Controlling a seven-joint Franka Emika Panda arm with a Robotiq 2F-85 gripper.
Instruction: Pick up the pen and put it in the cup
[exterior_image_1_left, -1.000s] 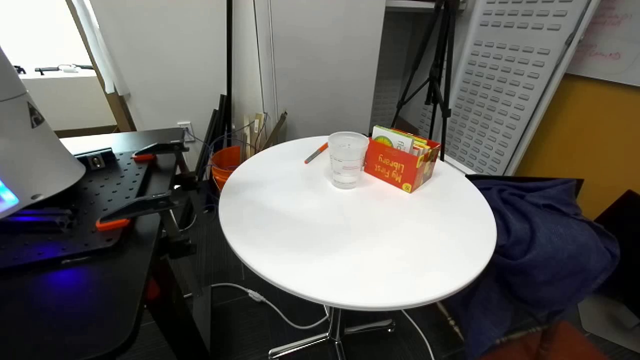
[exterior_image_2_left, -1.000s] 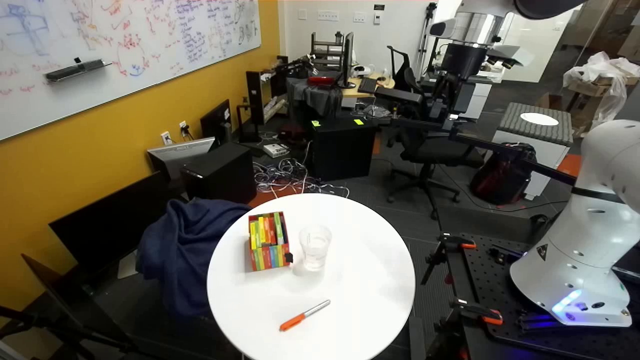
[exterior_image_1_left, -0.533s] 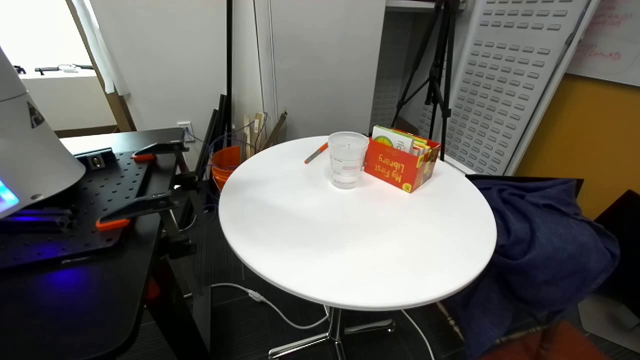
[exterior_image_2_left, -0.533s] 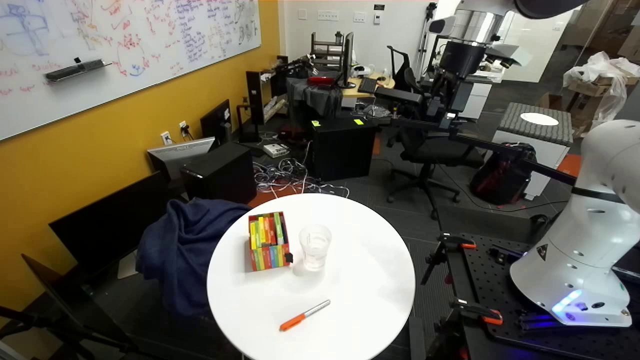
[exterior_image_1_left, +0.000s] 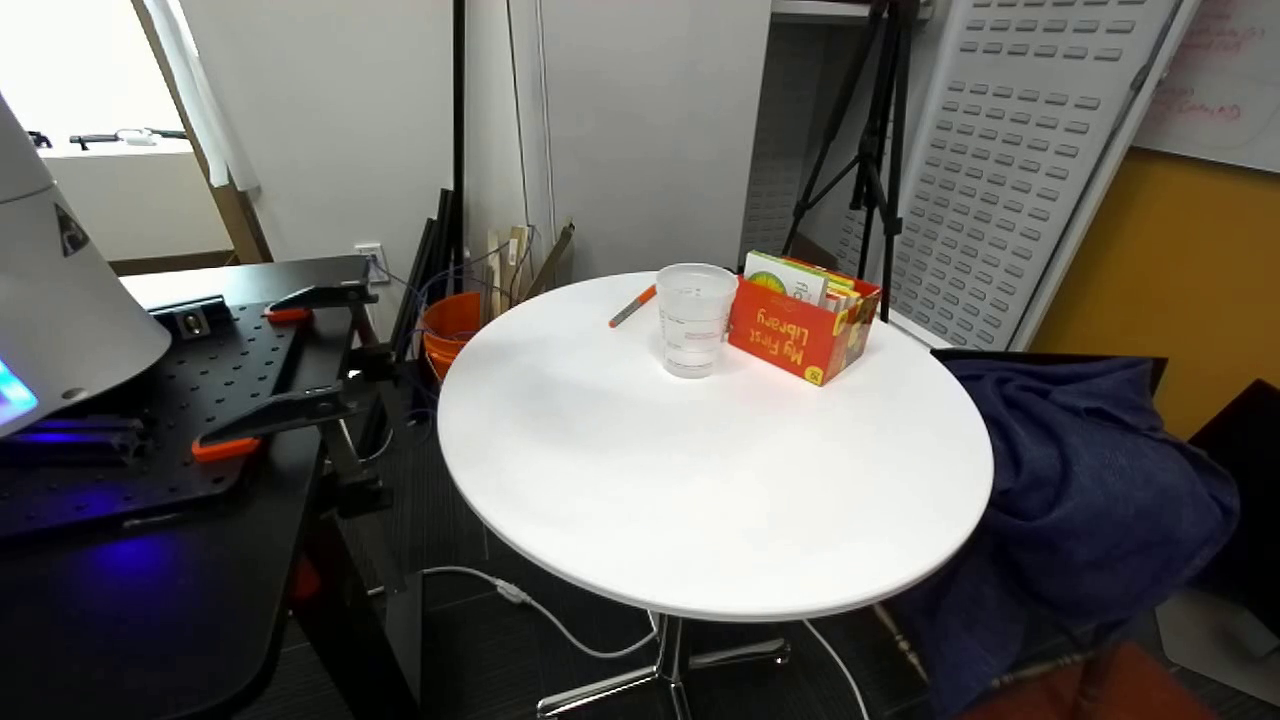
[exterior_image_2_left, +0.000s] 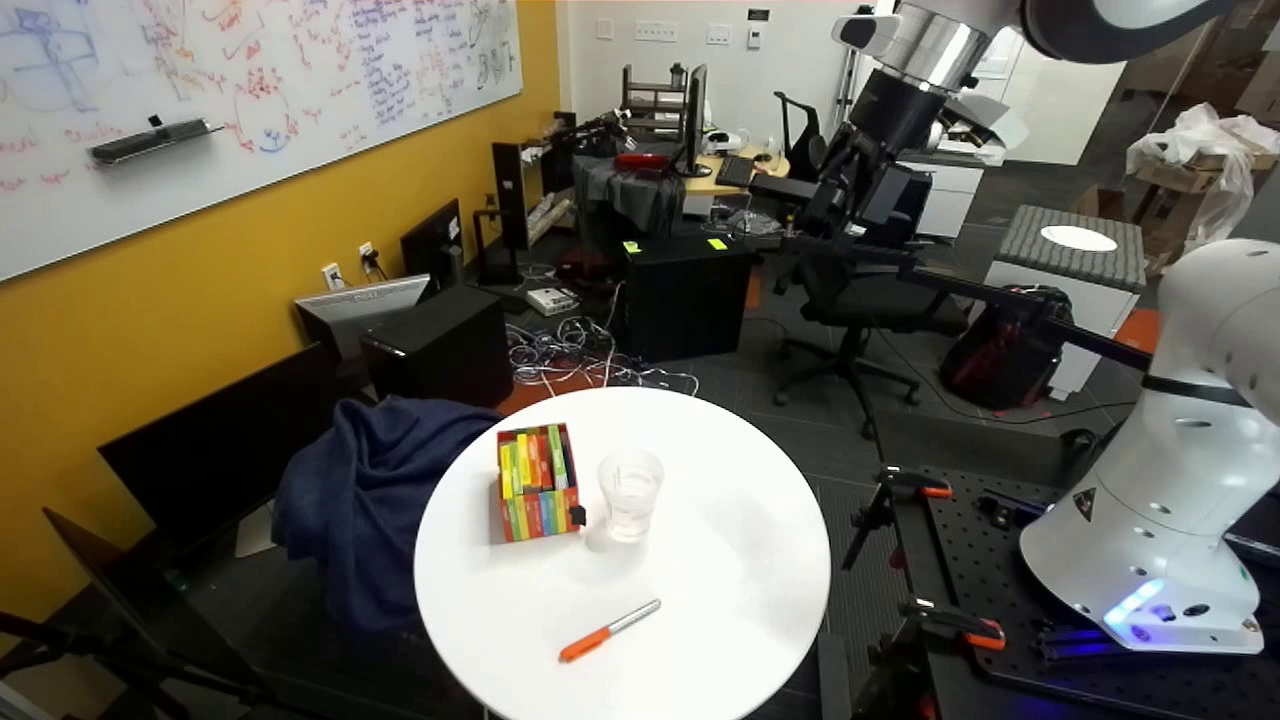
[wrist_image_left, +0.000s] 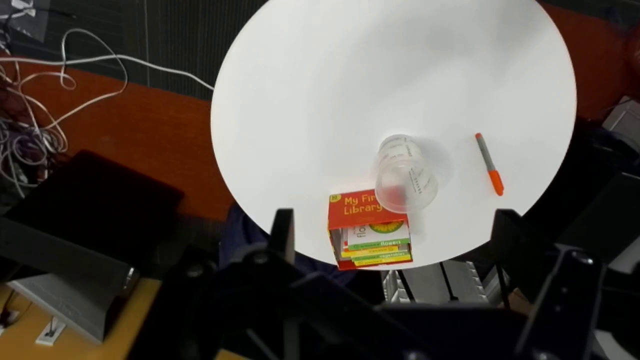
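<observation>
The pen, with a grey barrel and an orange-red end, lies flat on the white round table in both exterior views and in the wrist view. The clear plastic cup stands upright near the pen, apart from it, in both exterior views and in the wrist view. My gripper hangs high and away from the table in an exterior view. In the wrist view my gripper is open with nothing between its wide-set fingers.
A red and yellow box of small books stands close beside the cup, also in the wrist view. The white table has a round edge. A dark blue cloth hangs by the table. The robot's black bench stands apart from the table.
In an exterior view the gripper and wrist have swung left and tilted further over the last half second. The pen, cup and box have not moved.
</observation>
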